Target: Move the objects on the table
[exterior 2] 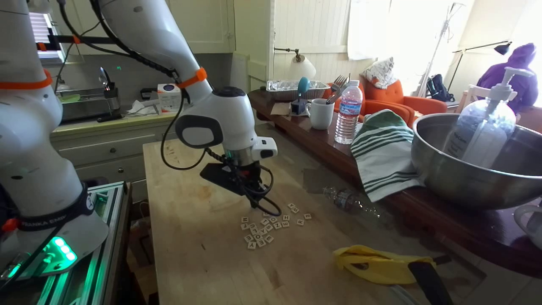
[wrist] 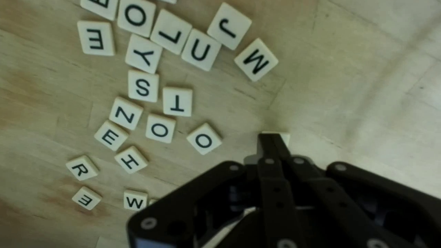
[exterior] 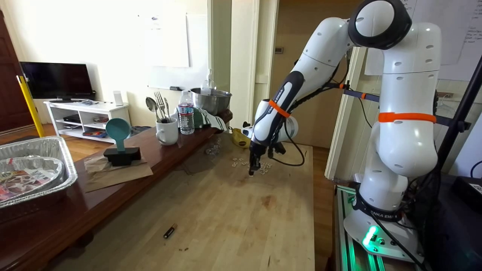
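Note:
The table (exterior: 226, 210) has a light brown wood-grain top. Several white letter tiles lie scattered face up on it, in both exterior views (exterior 2: 262, 231) and in the wrist view, where a J tile (wrist: 229, 26) and an M-or-W tile (wrist: 256, 60) lie ahead of the fingers. My gripper (wrist: 274, 136) is shut, its fingertips pressed together. The tips are over one tile (wrist: 286, 137) whose face is mostly hidden; whether they touch it I cannot tell. A battery (exterior: 170, 231) lies on the table's near part in an exterior view. My gripper (exterior 2: 255, 203) is low over the table.
A yellow object (exterior 2: 381, 264) and a clear plastic bottle (exterior 2: 349, 199) lie on the table beyond the tiles. A raised dark wood ledge (exterior: 124, 199) runs along one side, with a mug (exterior: 167, 131), water bottle (exterior: 186, 113), metal bowl (exterior 2: 478, 182) and foil tray (exterior: 67, 162).

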You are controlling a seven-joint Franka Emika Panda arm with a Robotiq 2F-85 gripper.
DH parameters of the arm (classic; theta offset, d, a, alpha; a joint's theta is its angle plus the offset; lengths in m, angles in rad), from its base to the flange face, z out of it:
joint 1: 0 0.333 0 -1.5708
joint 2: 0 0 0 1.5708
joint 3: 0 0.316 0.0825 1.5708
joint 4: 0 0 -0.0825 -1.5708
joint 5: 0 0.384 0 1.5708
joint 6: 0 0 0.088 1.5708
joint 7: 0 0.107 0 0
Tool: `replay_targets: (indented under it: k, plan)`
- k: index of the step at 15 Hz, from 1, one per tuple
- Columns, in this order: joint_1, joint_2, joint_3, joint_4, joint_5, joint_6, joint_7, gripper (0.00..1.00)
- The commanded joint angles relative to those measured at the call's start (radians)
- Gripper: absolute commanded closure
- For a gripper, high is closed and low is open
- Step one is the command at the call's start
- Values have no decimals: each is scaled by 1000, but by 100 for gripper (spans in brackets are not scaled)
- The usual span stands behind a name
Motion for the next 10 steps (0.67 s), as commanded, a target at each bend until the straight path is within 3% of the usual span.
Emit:
replay_targets:
  k: [1,4,10]
  plan:
    - [-23,40,60,28,87,-28,-69,100]
    - [-24,46,87,36,114,-49,-88,100]
    - [8,-11,41,8,11,-29,2,100]
